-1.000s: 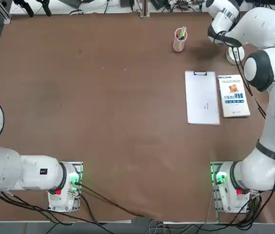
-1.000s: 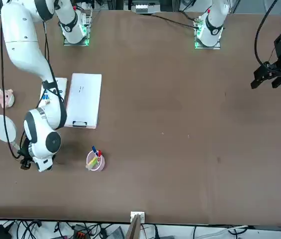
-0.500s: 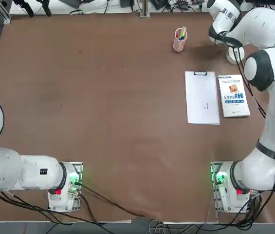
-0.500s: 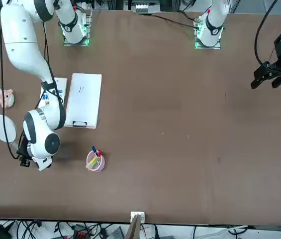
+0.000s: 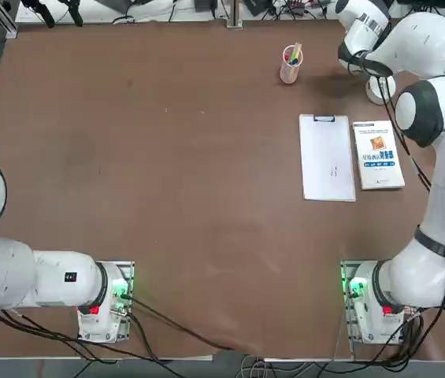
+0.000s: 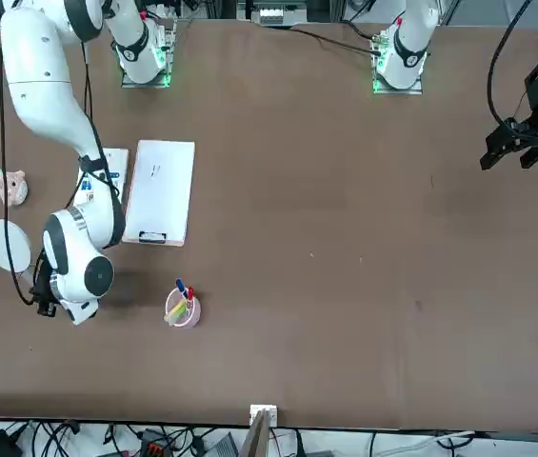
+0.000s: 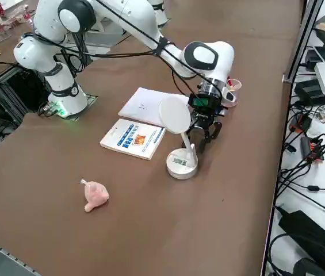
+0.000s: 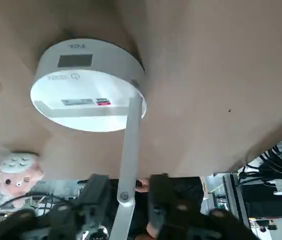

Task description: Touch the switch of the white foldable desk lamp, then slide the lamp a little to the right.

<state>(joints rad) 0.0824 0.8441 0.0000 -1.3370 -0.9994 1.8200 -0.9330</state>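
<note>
Right gripper (image 7: pixel 206 131) hangs low over the far right corner of the table (image 7: pixel 150 69), just beside the lamp (image 7: pixel 180 138). Its two fingers (image 8: pixel 98 192) are a little apart, and the thin lamp arm (image 8: pixel 129 145) shows between them in the wrist view. I cannot tell if they touch the arm or just stand around it. It does not look like a firm grip.

The lamp stands near the right edge of the table, past the book (image 7: pixel 132 138) and the clipboard (image 7: pixel 150 106). Its round base (image 8: pixel 86 82) sits flat on the table. Its thin arm goes up from the base, and the flat round head (image 7: pixel 175 114) is tipped up on top. A pink toy (image 7: pixel 95 195) lies farther out toward the right. The pen cup (image 5: pixel 291 63) stands on the other side of the gripper.

The base lies just below and in front of the gripper, toward the robot's right. The switch mark (image 8: pixel 76 77) is on the top of the base, by the little screen. So I think the gripper must go down and a bit forward over the base to tap it. The touch does not look done yet. After that, a push from this side would send the lamp right, toward the toy.
</note>
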